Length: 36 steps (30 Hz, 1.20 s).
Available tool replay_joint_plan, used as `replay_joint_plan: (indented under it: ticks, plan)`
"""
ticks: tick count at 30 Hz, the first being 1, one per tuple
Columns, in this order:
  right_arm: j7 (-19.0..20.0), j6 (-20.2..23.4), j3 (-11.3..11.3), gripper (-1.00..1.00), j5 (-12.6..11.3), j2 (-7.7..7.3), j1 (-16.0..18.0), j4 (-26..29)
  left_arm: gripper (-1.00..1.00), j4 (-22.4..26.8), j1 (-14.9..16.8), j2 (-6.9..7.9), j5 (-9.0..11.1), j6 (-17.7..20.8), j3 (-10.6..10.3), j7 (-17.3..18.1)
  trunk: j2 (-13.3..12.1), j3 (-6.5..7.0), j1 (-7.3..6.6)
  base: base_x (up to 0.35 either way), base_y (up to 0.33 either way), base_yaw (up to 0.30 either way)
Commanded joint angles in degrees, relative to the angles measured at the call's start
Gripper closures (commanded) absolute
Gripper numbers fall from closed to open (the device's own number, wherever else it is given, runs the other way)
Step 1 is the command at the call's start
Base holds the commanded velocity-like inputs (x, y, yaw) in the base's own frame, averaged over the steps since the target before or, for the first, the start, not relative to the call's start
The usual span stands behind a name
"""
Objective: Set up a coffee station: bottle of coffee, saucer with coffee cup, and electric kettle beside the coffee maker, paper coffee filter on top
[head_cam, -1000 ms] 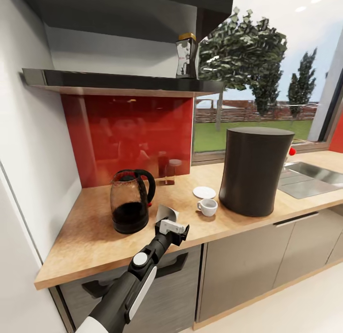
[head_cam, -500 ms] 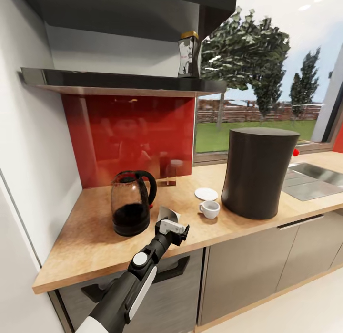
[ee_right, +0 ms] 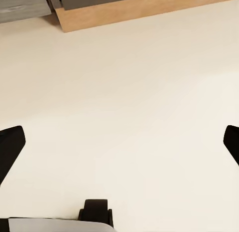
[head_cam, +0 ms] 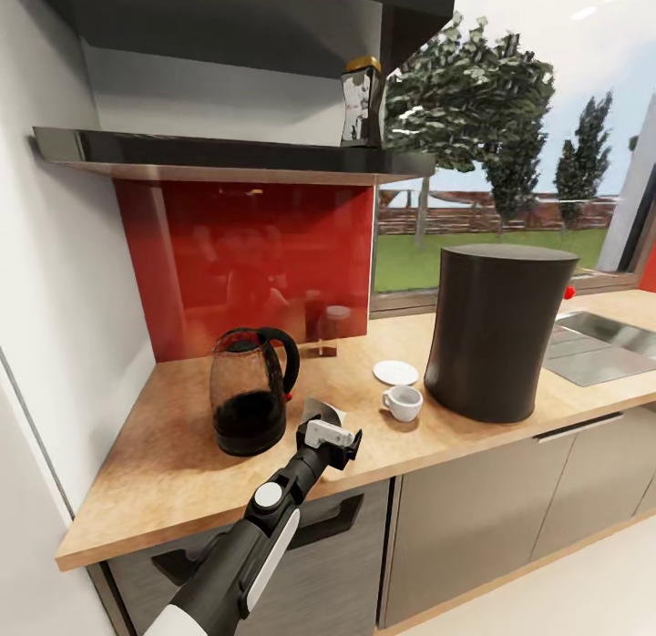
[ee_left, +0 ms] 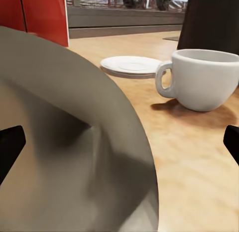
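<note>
— Coffee maker [head_cam: 499, 331] location?
— Right on the countertop [head_cam: 164, 454]; kettle [head_cam: 248, 390] left, cup [head_cam: 402, 402] and saucer [head_cam: 395, 372] between.
— Left gripper [head_cam: 321, 426]?
— Open near the paper filter [ee_left: 69, 142].
— Right gripper [ee_right: 119, 147]?
— Spread wide over floor [ee_right: 129, 77], holding nothing.

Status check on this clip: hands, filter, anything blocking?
Left hand open near paper filter over counter. Right hand open, above floor. Coffee maker top bare; cup beside saucer, kettle close by.

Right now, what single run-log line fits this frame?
left gripper: open near paper coffee filter over countertop | coffee cup: beside saucer, not on it | bottle of coffee: on shelf | right gripper: open
</note>
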<state>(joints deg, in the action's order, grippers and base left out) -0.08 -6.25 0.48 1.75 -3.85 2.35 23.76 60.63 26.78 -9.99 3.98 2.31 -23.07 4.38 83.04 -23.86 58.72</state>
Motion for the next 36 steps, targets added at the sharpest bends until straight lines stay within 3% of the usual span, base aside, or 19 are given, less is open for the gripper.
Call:
replay_joint_plan:
  ticks: [1, 36]
  plan:
    - [0.0, -0.2, 0.0, -1.0, 0.2, -0.02, 0.0, 0.0, -1.0, 0.0, 0.0, -0.01, 0.4, 0.2, 0.0, 0.2, 0.0, -0.06, 0.0, 0.032, 0.0, 0.0]
    - [0.0, -0.2, 0.0, -1.0, 0.2, -0.02, 0.0, 0.0, -1.0, -2.0, 0.0, -0.01, 0.4, 0.2, -0.6, 0.2, 0.0, -0.06, 0.0, 0.013, -0.006, 0.0]
